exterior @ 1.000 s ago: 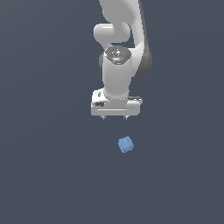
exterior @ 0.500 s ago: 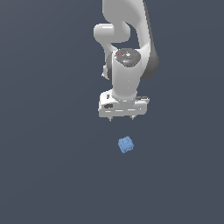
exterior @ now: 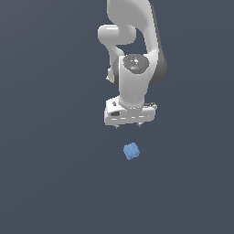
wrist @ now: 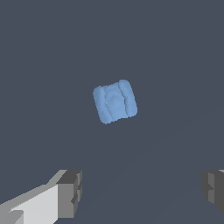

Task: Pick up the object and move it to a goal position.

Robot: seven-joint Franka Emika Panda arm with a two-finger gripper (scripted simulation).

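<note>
A: What do we see first?

B: We see the dark grey surface (exterior: 50, 183) filling the scene, and above it the white Panda arm (exterior: 135, 50) reaching down from the top of the exterior view.

A: And the pincer (exterior: 129, 125)?

B: We find it released: in the wrist view its two fingers (wrist: 70, 192) stand wide apart with nothing between them.

A: Where do we place the object (exterior: 131, 151)?

B: We see the small light-blue ridged block lying on the surface, just below the pincer in the exterior view, apart from it and untouched.
</note>
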